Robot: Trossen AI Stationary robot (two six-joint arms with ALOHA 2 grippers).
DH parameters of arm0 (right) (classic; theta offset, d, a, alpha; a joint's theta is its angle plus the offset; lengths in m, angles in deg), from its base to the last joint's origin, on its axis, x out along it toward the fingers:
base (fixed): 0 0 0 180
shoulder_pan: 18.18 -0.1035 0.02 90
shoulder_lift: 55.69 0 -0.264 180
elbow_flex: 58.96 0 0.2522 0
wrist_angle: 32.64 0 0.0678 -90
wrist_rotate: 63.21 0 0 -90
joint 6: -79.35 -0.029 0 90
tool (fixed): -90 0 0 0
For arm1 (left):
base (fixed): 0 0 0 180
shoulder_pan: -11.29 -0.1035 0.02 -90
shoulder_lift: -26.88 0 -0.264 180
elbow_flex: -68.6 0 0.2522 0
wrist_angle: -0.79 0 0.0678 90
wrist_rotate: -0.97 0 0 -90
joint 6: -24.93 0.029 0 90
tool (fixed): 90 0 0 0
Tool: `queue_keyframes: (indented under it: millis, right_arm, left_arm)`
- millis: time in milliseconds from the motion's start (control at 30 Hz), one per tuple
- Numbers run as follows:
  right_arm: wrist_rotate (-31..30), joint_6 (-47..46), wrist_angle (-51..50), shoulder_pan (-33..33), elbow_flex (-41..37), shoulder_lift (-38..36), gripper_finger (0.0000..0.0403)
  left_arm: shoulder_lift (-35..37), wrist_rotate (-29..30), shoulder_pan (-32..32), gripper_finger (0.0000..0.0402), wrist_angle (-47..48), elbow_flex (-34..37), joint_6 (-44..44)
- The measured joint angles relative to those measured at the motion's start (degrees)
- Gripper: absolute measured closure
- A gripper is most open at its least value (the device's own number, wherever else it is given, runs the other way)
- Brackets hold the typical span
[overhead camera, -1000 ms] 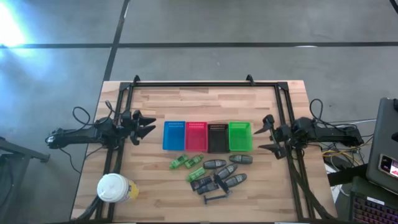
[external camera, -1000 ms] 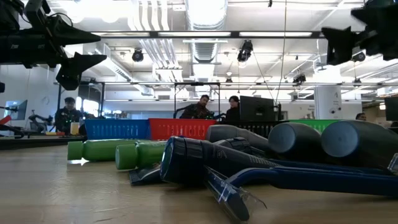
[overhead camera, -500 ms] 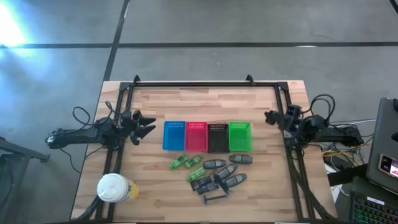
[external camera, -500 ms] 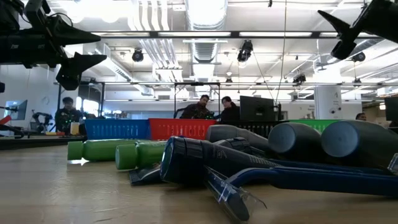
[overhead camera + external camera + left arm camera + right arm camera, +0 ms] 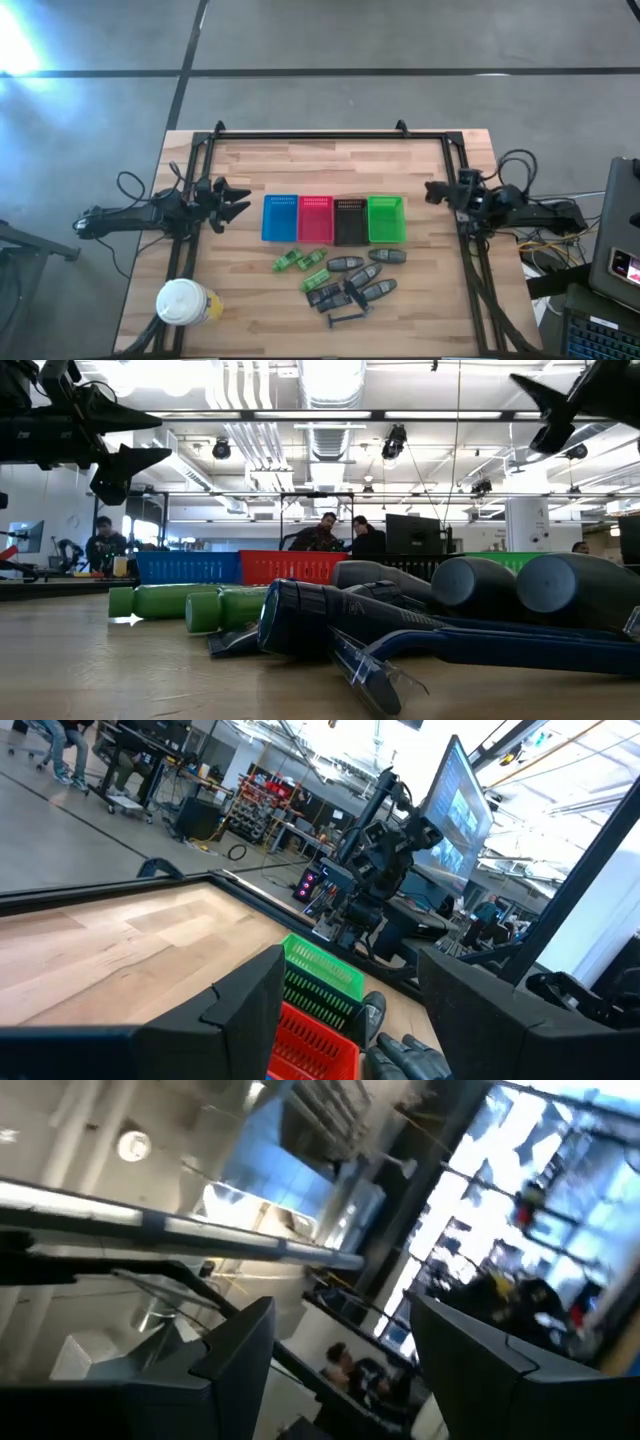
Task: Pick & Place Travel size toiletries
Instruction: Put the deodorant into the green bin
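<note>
The toiletries lie loose on the wooden table, near of the baskets: bright green bottles [image 5: 298,262], grey tapered tubes [image 5: 366,272], dark flat packets [image 5: 325,296] and a thin black razor [image 5: 347,318]. In the low view the green bottles [image 5: 185,603] and grey tubes [image 5: 520,590] rest on their sides. My left gripper [image 5: 236,200] [image 5: 118,442] [image 5: 350,1010] hovers open, left of the blue basket. My right gripper [image 5: 432,189] [image 5: 556,408] [image 5: 340,1370] hangs open in the air by the table's right rail, tipped upward.
A row of small baskets stands mid-table: blue [image 5: 280,217], red [image 5: 315,218], black [image 5: 349,220], green [image 5: 386,219]. A white-lidded yellow cup [image 5: 185,303] sits at the near left corner. A black frame rail [image 5: 310,137] borders the table. People sit in the room beyond.
My right gripper has drawn back from beside the green basket toward the table's right and far edge. It rose and tipped upward, so its wrist view looks into the room's ceiling. The toiletries and my left arm stayed put.
</note>
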Motion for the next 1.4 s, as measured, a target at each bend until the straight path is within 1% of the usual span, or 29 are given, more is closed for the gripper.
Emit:
queue_keyframes:
  millis: [67, 167, 200, 267, 300, 367, 467, 533, 600, 700, 800, 967, 1100, 1167, 1233, 1300, 1400]
  right_arm:
    - [3.0, -3.7, 0.7, -0.6, 0.2, 3.5, 0.0176]
    - [6.6, -7.5, 0.3, -2.2, 2.9, 10.5, 0.0182]
    - [7.9, -8.4, -0.7, -2.7, 4.3, 13.2, 0.0183]
    - [12.5, -10.0, -5.0, -4.0, 7.9, 18.5, 0.0184]
    - [15.3, -10.7, -9.4, -4.7, 10.2, 20.8, 0.0184]
    - [21.0, -10.3, -21.6, -6.5, 15.3, 25.5, 0.0184]
    - [28.1, -4.8, -44.5, -9.5, 24.3, 33.2, 0.0184]
    - [30.1, 0.5, -59.2, -11.0, 29.8, 38.6, 0.0184]
    - [30.2, 4.4, -70.4, -11.6, 34.9, 43.8, 0.0182]
    - [29.8, 12.3, -78.7, -12.2, 40.6, 50.9, 0.0174]
    - [29.8, 20.2, -79.5, -14.1, 44.1, 57.8, 0.0161]
    - [29.1, 30.3, -79.8, -20.6, 48.7, 71.2, 0.0138]
    - [20.2, 36.6, -85.0, -25.9, 55.5, 81.0, 0.0129]
    - [16.9, 40.7, -86.2, -28.1, 59.0, 84.8, 0.0125]
    - [15.1, 43.5, -86.3, -29.7, 62.0, 88.2, 0.012]
    - [14.7, 45.2, -86.3, -30.5, 64.3, 91.4, 0.0114]
    - [12.9, 46.0, -86.3, -30.9, 66.2, 95.1, 0.0105]
  left_arm:
    - [0.0, 0.0, 0.0, 0.0168, 0.0, 0.0, 0.0]
    - [0.0, 0.0, 0.0, 0.0167, 0.0, 0.0, 0.0]
    - [0.0, 0.0, 0.0, 0.0168, 0.0, 0.0, 0.0]
    - [0.0, 0.0, 0.0, 0.0167, 0.1, 0.0, 0.0]
    - [0.0, 0.0, 0.0, 0.0168, 0.1, 0.0, 0.0]
    - [0.0, 0.0, 0.0, 0.0167, 0.1, 0.0, 0.0]
    - [0.0, 0.0, 0.0, 0.0168, 0.1, 0.0, 0.0]
    - [0.0, 0.0, 0.0, 0.0168, 0.1, 0.0, 0.0]
    - [0.0, 0.0, 0.0, 0.0167, 0.1, 0.0, 0.0]
    - [0.0, 0.0, 0.0, 0.0168, 0.1, 0.0, 0.0]
    - [0.0, 0.0, 0.0, 0.0168, 0.1, 0.0, 0.0]
    - [0.0, 0.0, 0.0, 0.0167, 0.1, 0.0, 0.0]
    - [0.0, 0.0, 0.0, 0.0167, 0.1, 0.0, 0.0]
    - [0.0, 0.0, 0.0, 0.0168, 0.1, 0.0, 0.0]
    - [0.0, 0.0, 0.0, 0.0167, 0.1, 0.0, 0.0]
    - [0.0, 0.0, 0.0, 0.0168, 0.1, 0.0, 0.0]
    - [0.0, 0.0, 0.0, 0.0168, 0.1, 0.0, 0.0]
